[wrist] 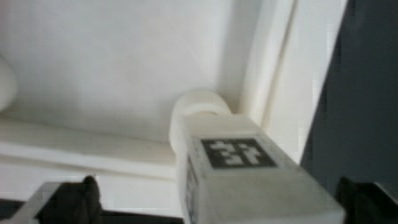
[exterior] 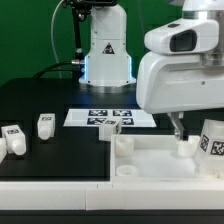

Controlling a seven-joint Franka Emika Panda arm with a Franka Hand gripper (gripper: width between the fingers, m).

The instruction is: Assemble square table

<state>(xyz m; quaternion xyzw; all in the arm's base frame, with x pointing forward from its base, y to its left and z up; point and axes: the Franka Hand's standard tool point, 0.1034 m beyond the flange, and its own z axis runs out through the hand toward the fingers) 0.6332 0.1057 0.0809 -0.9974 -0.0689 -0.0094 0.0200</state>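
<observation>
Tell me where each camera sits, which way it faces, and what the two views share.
Exterior view: off the arm, facing across the black table toward the robot's base; the arm's wrist and gripper fill the exterior view's right.
Wrist view: on the wrist, looking down at a tagged leg by the square table top's rim; a gripper fingertip shows.
Shared: the square table top and the gripper.

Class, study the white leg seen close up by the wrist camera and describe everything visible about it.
The leg is a short white block, plastic by its look, with one rounded end and a black-and-white square tag on its facing side. It sits in a corner of the tabletop, close against the raised rim. The open gripper straddles it, fingers clear of its sides.
</observation>
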